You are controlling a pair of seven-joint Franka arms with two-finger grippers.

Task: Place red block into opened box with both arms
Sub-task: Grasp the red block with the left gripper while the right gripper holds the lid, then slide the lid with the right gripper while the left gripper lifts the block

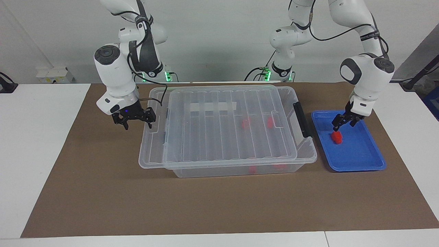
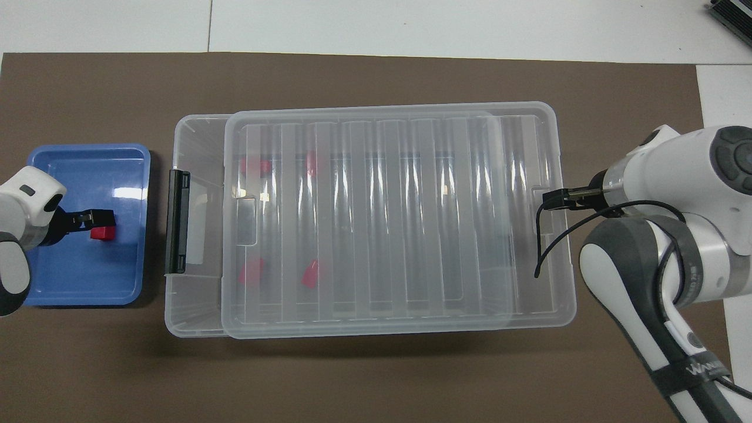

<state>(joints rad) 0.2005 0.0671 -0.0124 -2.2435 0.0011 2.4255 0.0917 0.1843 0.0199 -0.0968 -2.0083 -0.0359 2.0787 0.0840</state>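
The right end effector (image 1: pixel 137 120) hooks the lid (image 1: pixel 226 123) aside, fingers apart, while the left end effector (image 1: pixel 342 122), also apart, must drop onto the red block (image 1: pixel 336 137).

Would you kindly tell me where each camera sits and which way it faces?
Facing view: high across the table, looking at both robots; whole arms, left gripper and right gripper show.
Overhead view: above the robots' end, looking steeply down; only forearms and grippers show.
Shared: box, lid, blue tray, red block.

A shallow blue tray (image 1: pixel 356 161) sits on brown paper (image 1: pixel 103 192) (covering the white desk (image 1: pixel 31 144)) toward the left arm's end.
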